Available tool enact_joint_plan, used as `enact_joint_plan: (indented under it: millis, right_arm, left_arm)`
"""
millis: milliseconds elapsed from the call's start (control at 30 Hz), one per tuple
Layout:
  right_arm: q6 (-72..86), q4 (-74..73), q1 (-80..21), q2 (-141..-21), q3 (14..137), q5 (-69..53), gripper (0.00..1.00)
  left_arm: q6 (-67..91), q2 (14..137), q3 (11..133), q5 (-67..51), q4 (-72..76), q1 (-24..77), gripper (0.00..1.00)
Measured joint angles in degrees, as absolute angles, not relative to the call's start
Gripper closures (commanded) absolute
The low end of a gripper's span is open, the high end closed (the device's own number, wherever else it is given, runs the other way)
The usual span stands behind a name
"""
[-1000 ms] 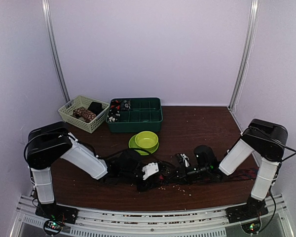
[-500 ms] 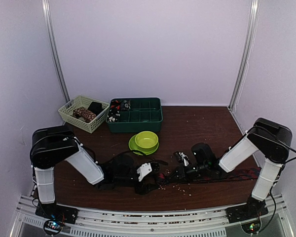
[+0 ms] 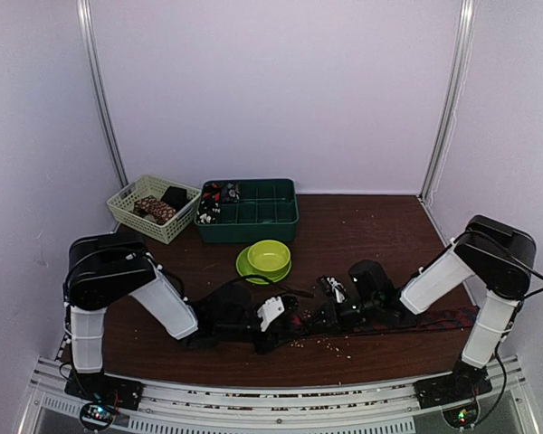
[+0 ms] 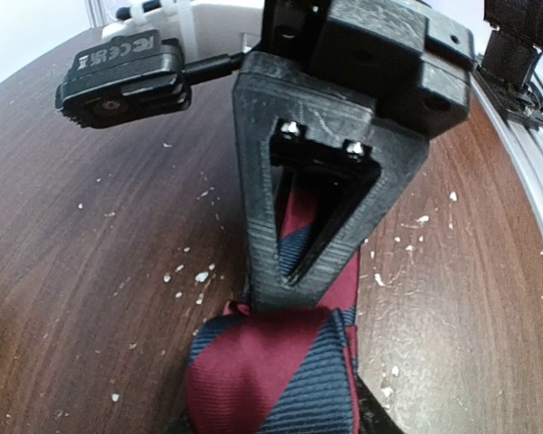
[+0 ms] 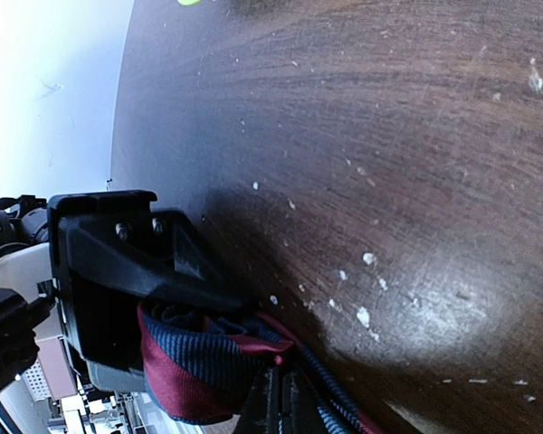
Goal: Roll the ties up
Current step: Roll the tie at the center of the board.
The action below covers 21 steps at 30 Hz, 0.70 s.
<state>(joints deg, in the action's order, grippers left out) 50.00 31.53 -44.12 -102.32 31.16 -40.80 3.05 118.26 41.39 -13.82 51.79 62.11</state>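
Crumb-speckled brown table is carrying the striped tie along its near edge, running toward the right corner. I am mid-roll. My right pincer is pinching the flat strip shut, and my left pincer is cupping the rolled end; whether it is gripping I cannot tell. Next, I judge, the roll is needing a snug, even turn. A camera housing is showing FC and CE.

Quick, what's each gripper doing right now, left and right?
Left gripper: at the rolled end of the striped tie; part open.
Right gripper: closed on the striped tie.
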Motion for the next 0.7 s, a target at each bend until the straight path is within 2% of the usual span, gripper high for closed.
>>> enact_joint_plan:
  millis: [67, 133, 433, 700]
  right_arm:
    - [50.35, 31.64, -44.38, -102.32, 31.18, -40.47, 1.00]
    - [50.83, 31.79, -44.64, -102.35, 31.18, -40.16, 1.00]
    - [52.73, 33.89, -45.74, -103.15, 31.18, -39.33, 1.00]
    - [53.43, 34.65, -46.06, -103.20, 30.94, -38.72, 1.00]
  left_arm:
    - [2.50, 117.40, 41.30, -13.69, 50.22, 62.11, 0.34]
    - [2.68, 116.18, 40.66, -13.56, 48.97, 62.08, 0.33]
    - [5.74, 116.05, 39.79, -12.10, 50.26, 62.11, 0.39]
    - [6.57, 116.99, 40.58, -13.37, 51.03, 62.08, 0.67]
